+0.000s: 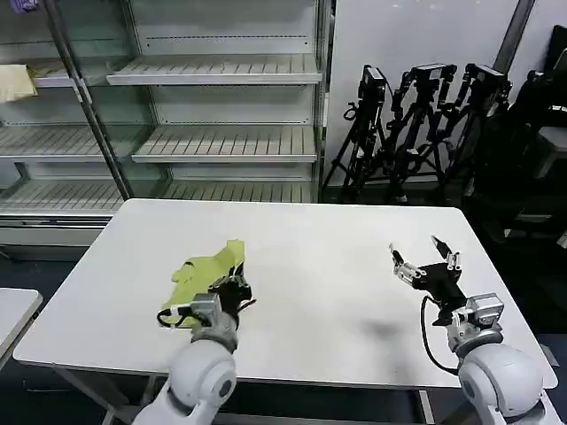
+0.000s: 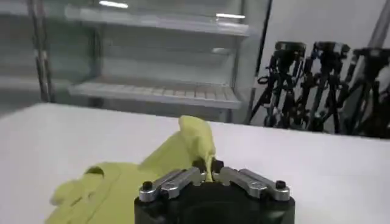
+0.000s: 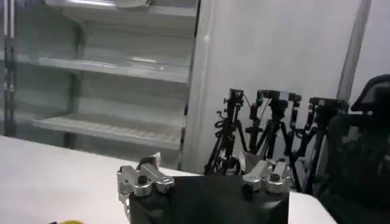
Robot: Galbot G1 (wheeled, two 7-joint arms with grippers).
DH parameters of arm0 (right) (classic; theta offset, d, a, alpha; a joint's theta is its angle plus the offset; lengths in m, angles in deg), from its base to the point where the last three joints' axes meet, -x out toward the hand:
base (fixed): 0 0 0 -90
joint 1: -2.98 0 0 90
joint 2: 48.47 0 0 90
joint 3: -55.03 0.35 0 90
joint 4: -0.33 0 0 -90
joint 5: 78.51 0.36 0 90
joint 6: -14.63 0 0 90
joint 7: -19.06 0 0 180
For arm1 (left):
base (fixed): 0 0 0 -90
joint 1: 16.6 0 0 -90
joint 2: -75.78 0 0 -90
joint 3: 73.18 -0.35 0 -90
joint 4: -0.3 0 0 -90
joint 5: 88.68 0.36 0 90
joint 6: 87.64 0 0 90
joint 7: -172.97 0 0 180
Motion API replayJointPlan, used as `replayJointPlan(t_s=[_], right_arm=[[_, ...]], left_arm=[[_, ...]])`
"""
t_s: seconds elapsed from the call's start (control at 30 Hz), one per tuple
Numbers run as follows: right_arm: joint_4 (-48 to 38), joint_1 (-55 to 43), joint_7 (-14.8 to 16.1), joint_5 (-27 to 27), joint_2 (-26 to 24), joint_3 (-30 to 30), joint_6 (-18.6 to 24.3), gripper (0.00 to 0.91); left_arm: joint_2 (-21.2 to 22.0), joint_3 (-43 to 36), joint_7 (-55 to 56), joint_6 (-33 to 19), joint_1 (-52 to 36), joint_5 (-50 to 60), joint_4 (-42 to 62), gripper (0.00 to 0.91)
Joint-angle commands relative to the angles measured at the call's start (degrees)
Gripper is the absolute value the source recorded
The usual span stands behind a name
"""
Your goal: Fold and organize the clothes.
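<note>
One soft, limp lime yellow-green knit shirt [image 1: 205, 270]: your left gripper [image 2: 210, 173] fingers pinch a fold; right gripper [image 1: 425, 258] fingers spread, idle over the tabletop [image 1: 328, 266].

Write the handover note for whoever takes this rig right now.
Left claw: shut on the lime shirt, pinching a raised fold of it.
Right claw: open, holding nothing, above the right side of the white table.
Shirt: bunched in a heap on the table's left side.
Done: one fold of fabric grasped.
Left: spread it, fold it, put it in its place.
</note>
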Motion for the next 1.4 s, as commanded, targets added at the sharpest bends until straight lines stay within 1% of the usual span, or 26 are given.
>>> replayJointPlan(t_s=[0.03, 0.07, 0.1, 0.27, 0.37, 0.4, 0.5, 0.6, 0.63, 0.67, 0.7, 0.73, 0.77, 0.83, 0.9, 1.07, 1.1, 1.13, 1.17, 1.2, 1.27, 1.3, 1.4], right_arm=[[-2.92, -2.95, 0.73, 0.13, -0.43, 0.70, 0.51, 0.907], [-2.93, -3.00, 0.73, 0.13, -0.42, 0.71, 0.54, 0.907], [-2.86, -3.14, 0.69, 0.06, -0.35, 0.72, 0.31, 0.907], [-3.31, -3.63, 0.71, -0.25, -0.22, 0.70, 0.80, 0.907], [-3.74, -3.82, 0.31, -0.09, 0.16, 0.63, 1.22, 0.907], [-3.85, -3.82, 0.27, -0.15, 0.24, 0.59, 1.16, 0.907], [-3.83, -3.64, 0.31, -0.26, 0.58, 0.37, 1.04, 0.907], [-4.05, -3.59, 0.35, -0.48, 1.01, 0.07, 1.01, 0.907], [-4.05, -3.55, 0.48, -0.77, 1.22, -0.08, 1.04, 0.907], [-4.02, -3.50, 0.52, -0.83, 1.31, -0.15, 1.09, 0.907], [-4.04, -3.47, 0.54, -0.89, 1.52, -0.28, 1.09, 0.907], [-4.13, -3.45, 0.60, -1.19, 1.80, -0.51, 1.24, 0.907], [-4.20, -3.42, 0.68, -1.30, 1.90, -0.61, 1.42, 0.907], [-4.29, -3.47, 0.47, -1.92, 2.37, -1.33, 1.57, 0.907], [-4.37, -3.54, 0.43, -2.58, 2.71, -1.93, 1.60, 0.907], [-4.55, -3.96, -0.28, -4.94, 3.77, -4.22, 1.95, 0.907], [-4.57, -3.99, -0.48, -5.82, 3.87, -4.77, 1.89, 0.907], [-4.52, -3.95, -0.87, -7.96, 3.94, -5.38, 1.19, 0.907], [-4.53, -3.91, -0.83, -8.56, 3.95, -5.50, 0.90, 0.907], [-4.62, -3.63, -0.66, -9.74, 4.00, -6.09, 1.34, 0.907], [-4.86, -3.41, -1.08, -9.59, 4.14, -6.82, 2.55, 0.907], [-5.48, -3.41, -1.37, -9.72, 4.39, -7.24, 3.95, 0.907], [-6.07, -3.58, -1.88, -9.64, 4.77, -8.12, 4.49, 0.907]], left_arm=[[9.66, -4.79, 6.71, 0.63, -6.27, -9.80, 4.18, 0.020], [9.80, -5.13, 5.98, 0.62, -6.12, -9.78, 3.99, 0.786], [10.18, -5.50, 4.08, 0.59, -5.76, -9.73, 3.30, 0.907], [11.95, -4.60, -0.30, -0.19, -7.32, -8.96, 3.66, 0.907], [11.33, -2.54, -1.83, -1.81, -8.78, -9.07, 3.09, 0.907], [10.33, -1.69, -2.18, -2.19, -9.39, -9.27, 2.59, 0.907], [5.97, 2.30, -5.90, -2.51, -10.53, -8.95, -0.33, 0.907], [-0.57, 6.84, -11.26, -3.42, -10.31, -3.33, -1.40, 0.907], [-3.66, 9.55, -14.77, -4.75, -9.07, 2.85, -0.57, 0.907], [-6.27, 12.20, -20.36, -8.60, -7.65, 7.77, 0.78, 0.907], [-7.08, 14.39, -23.17, -9.97, -6.71, 11.12, 2.27, 0.907], [-9.85, 17.33, -28.02, -12.33, -4.09, 18.17, 3.70, 0.907], [-11.34, 19.36, -30.14, -13.20, -2.66, 21.59, 4.60, 0.907], [-13.83, 24.46, -33.70, -15.62, 0.67, 22.28, 5.98, 0.907], [-14.78, 26.22, -34.20, -15.86, 2.33, 21.23, 6.13, 0.907], [-14.88, 27.22, -36.70, -20.48, 5.19, 21.32, 5.74, 0.907], [-14.71, 27.08, -36.80, -21.23, 5.30, 21.43, 5.74, 0.907], [-14.37, 26.71, -36.98, -22.51, 5.46, 21.72, 5.78, 0.907], [-13.93, 26.47, -37.29, -23.50, 5.54, 21.97, 5.83, 0.907], [-13.56, 26.29, -37.56, -24.69, 5.56, 22.01, 5.98, 0.907], [-13.08, 25.98, -37.87, -26.32, 5.54, 22.62, 6.19, 0.907], [-12.61, 25.81, -37.96, -27.08, 5.53, 22.98, 6.23, 0.907], [-11.91, 25.54, -38.04, -28.58, 5.70, 23.69, 6.24, 0.907]])
